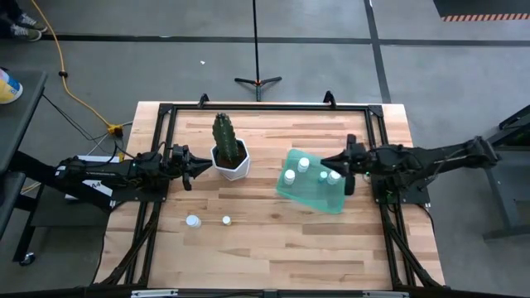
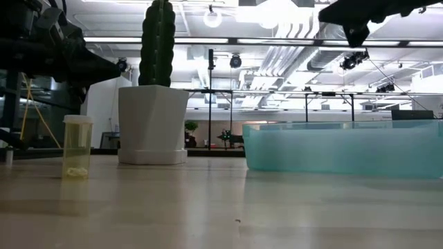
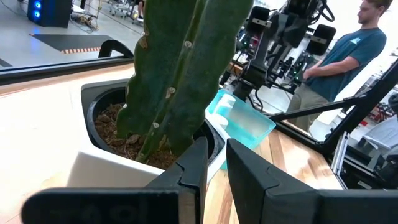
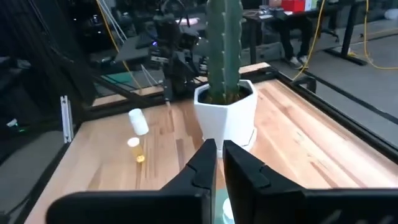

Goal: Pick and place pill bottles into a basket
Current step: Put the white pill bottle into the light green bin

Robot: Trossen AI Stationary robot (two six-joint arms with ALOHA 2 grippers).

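On the wooden table, the teal basket is lying right of centre, holding four white-capped pill bottles. Two further pill bottles are standing outside it near the table's front-left: one white-capped, the other just beside it, well apart from the basket. Between these and the basket, a white faceted pot is carrying a tall green cactus. At left, the left gripper is hovering just beside the pot, its fingers nearly pressed together with only a narrow gap, pinching nothing. At right, the right gripper is hanging over the basket's far edge, its fingers likewise drawn almost together and empty. Beyond the table, a person in a teal shirt is standing.
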